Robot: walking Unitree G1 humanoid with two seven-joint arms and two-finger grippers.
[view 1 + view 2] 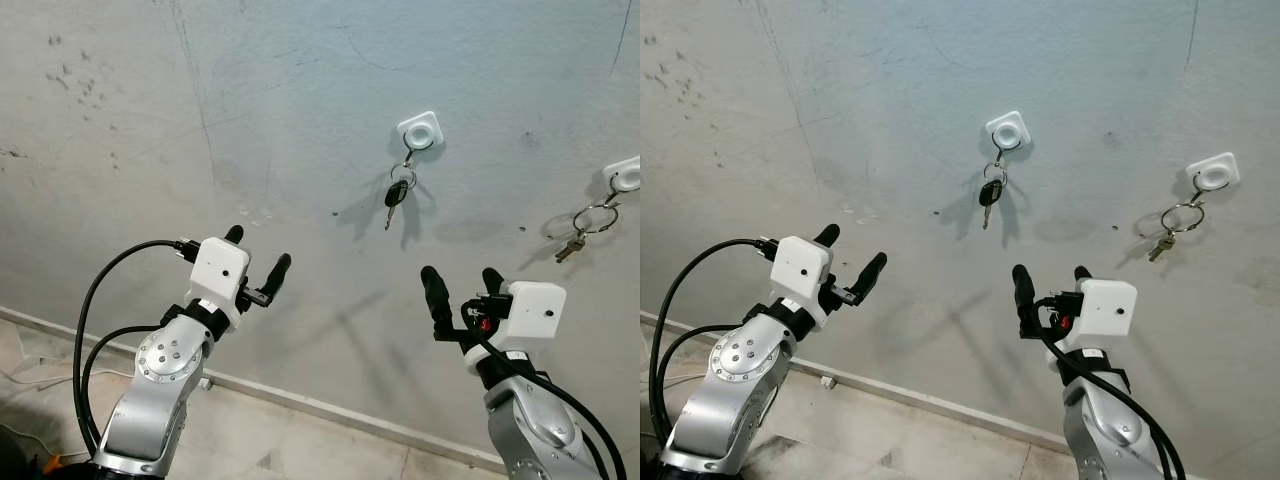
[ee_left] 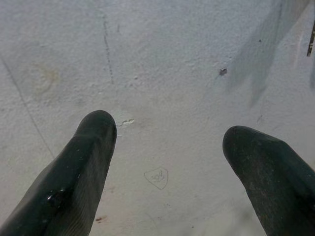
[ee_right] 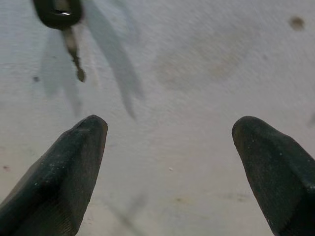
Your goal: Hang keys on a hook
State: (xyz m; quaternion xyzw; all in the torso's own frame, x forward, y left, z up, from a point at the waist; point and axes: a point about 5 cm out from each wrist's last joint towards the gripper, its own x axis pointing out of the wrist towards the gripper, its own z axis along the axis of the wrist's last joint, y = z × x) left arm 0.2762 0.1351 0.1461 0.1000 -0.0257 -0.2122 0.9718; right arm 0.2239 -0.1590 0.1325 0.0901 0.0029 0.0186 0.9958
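Hanging from hook (image 1: pixel 420 131), black-headed key (image 1: pixel 396 196) points straight down; left gripper (image 1: pixel 258 262), right gripper (image 1: pixel 462 280) agape, empty.

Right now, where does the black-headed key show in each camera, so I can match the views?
Left eye: black-headed key hangs under the white hook, upper centre-right.
Right eye: upper centre, under the same hook.
Left wrist: a dark sliver at one edge, too little to tell.
Right wrist: beyond the fingertips.
Shared landmark: the white hook.
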